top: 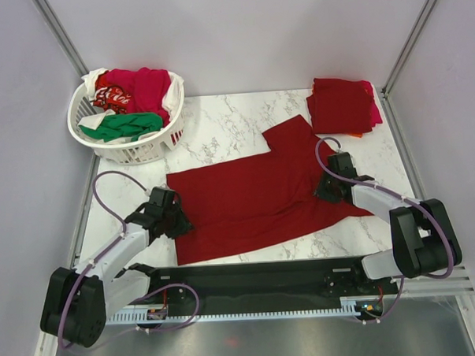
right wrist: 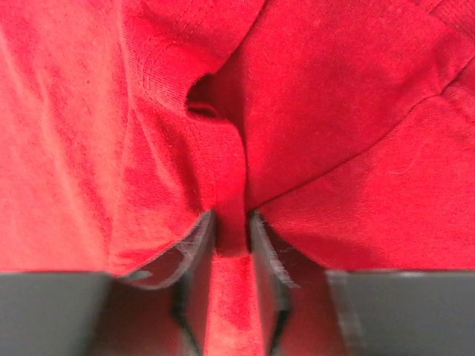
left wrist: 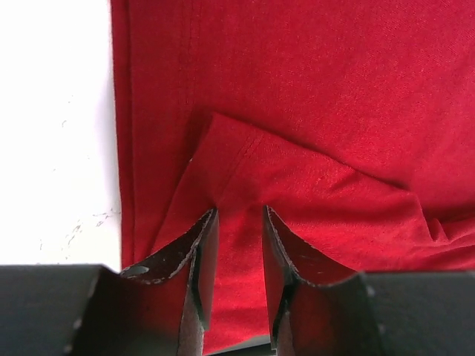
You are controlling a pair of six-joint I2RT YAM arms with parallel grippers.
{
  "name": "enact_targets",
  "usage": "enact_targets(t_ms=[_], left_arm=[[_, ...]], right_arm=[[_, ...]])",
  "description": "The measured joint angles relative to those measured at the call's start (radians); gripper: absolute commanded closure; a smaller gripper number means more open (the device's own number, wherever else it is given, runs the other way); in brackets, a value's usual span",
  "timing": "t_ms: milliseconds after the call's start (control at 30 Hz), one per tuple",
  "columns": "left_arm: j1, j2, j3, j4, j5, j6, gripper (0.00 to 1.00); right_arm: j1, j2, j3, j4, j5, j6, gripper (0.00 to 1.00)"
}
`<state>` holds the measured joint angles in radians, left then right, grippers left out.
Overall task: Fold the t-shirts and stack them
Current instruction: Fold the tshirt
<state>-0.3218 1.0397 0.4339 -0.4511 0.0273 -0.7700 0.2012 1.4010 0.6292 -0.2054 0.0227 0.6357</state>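
Both arms start at the near edge of the surface and reach forward, bent low over a big red shirt. That shirt lies spread out in the middle of the surface, with one sleeve pointing to the far side.

The left arm leans in from the left, and the left end effector comes down on the left edge of the shirt. Seen from the left wrist, its two fingers are nearly together, with a raised fold of red cloth between them. White surface shows just beside the shirt's hem.

The right arm curls in from the right. The right end effector sits on the right side of the shirt. Seen from the right wrist, its fingers are closing on a bunched ridge of red cloth.

At the far right corner sits a pile of folded shirts, dark red on top, with pink and orange peeking out at the side. At the far left stands a white basket with red, green and white clothes inside.
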Motion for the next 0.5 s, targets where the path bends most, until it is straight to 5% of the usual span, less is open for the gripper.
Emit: enact_targets(t_ms=[500], left_arm=[[-0.006, -0.024, -0.029, 0.043, -0.008, -0.002, 0.65]], right_arm=[[0.0, -0.05, 0.04, -0.094, 0.009, -0.041, 0.71]])
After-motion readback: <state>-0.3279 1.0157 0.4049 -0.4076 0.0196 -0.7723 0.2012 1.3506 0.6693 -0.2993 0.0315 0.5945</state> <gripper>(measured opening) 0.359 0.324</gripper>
